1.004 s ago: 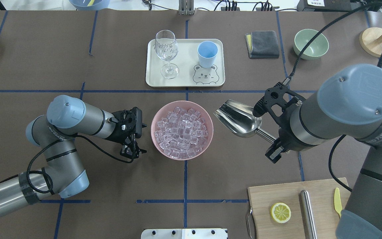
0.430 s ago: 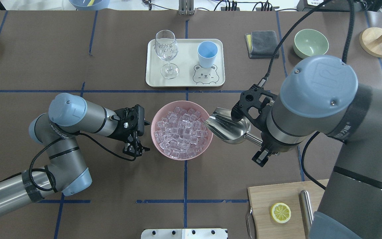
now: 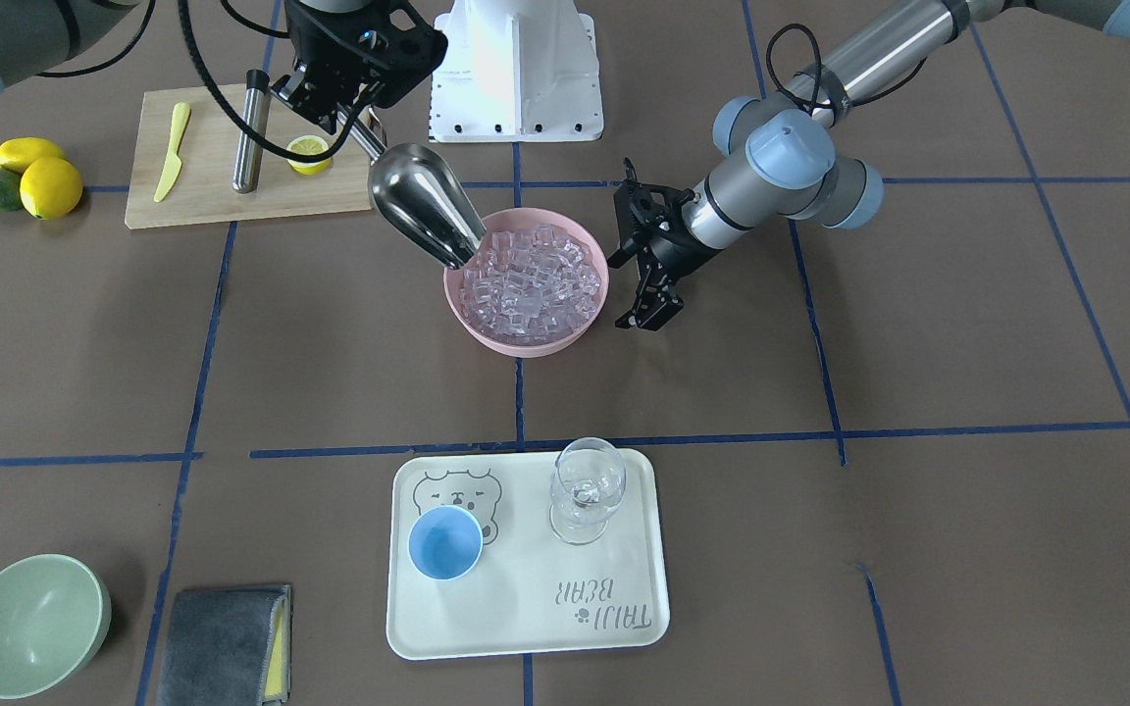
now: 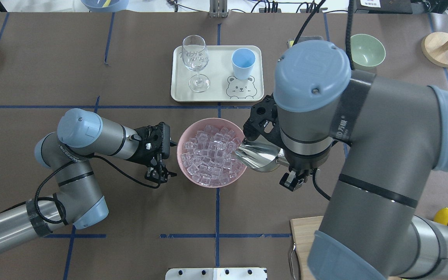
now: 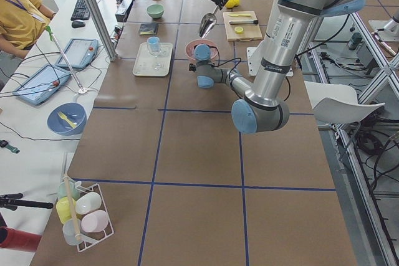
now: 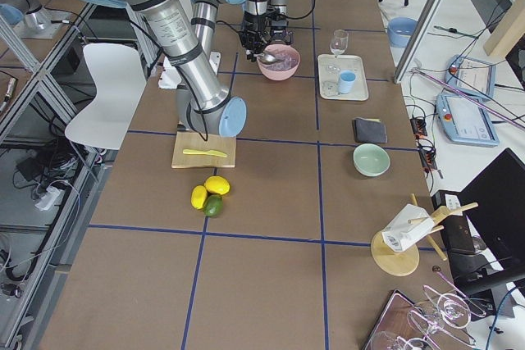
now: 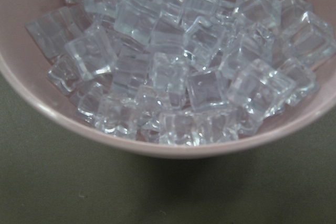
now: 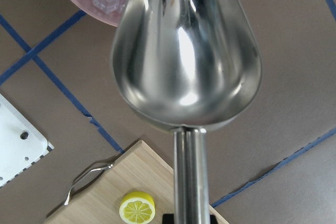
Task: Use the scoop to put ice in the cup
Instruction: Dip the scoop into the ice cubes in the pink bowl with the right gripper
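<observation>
The ice [image 4: 212, 155] is a heap of clear cubes in a pink bowl [image 4: 193, 130] at mid-table, also in the front view [image 3: 526, 275] and close up in the left wrist view [image 7: 184, 66]. My right gripper [image 4: 292, 179] is shut on the rod handle of the steel scoop [image 4: 257, 156]. The scoop [image 3: 423, 211] tilts down, its lip over the bowl's rim at the ice. Its trough [image 8: 186, 66] is empty. The light-blue cup [image 4: 243, 63] stands empty on a cream tray [image 4: 218, 95] beyond the bowl. My left gripper [image 4: 160, 175] is open and empty, just left of the bowl.
A clear wine glass [image 4: 195, 62] stands on the tray beside the cup. A green bowl [image 4: 366, 48] and grey cloth [image 3: 222, 642] lie far right. A cutting board [image 3: 222, 162] with a lemon half, steel cylinder and yellow knife is near the robot's right.
My right arm has swung left with the scoop, bringing its lip from outside the bowl to over the rim at the ice. My left gripper has crept slightly towards the bowl.
</observation>
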